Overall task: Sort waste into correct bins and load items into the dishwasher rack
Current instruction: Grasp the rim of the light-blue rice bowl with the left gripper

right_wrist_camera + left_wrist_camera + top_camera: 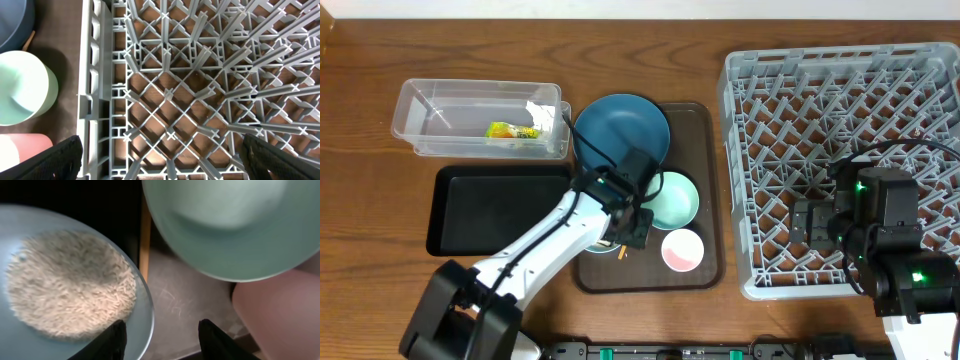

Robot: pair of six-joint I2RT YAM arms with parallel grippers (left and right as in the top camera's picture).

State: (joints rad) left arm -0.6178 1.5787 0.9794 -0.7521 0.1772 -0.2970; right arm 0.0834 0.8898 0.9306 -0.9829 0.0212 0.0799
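Observation:
My left gripper (pixel 630 225) (pixel 161 325) is open, low over the brown serving tray. One finger is inside and one outside the rim of the white-blue bowl (pixel 142 315), which holds rice grains (pixel 70 280). The wooden stick (pixel 145 235) lies between that bowl and the mint-green bowl (pixel 675 198) (pixel 225 230). The pink cup (pixel 681 250) (pixel 280 315) stands beside them. The dark-blue plate (pixel 620 125) is at the tray's back. The napkin (pixel 542 112) and yellow-green wrapper (pixel 510 130) lie in the clear tub (pixel 420 95). My right gripper (pixel 815 222) (pixel 162 150) is open and empty over the dishwasher rack (pixel 840 110) (pixel 175 75).
The black tray (pixel 490 210) sits in front of the clear tub, left of the brown serving tray (pixel 705 150). In the overhead view my left arm covers most of the white-blue bowl. The rack's left wall runs close to the serving tray.

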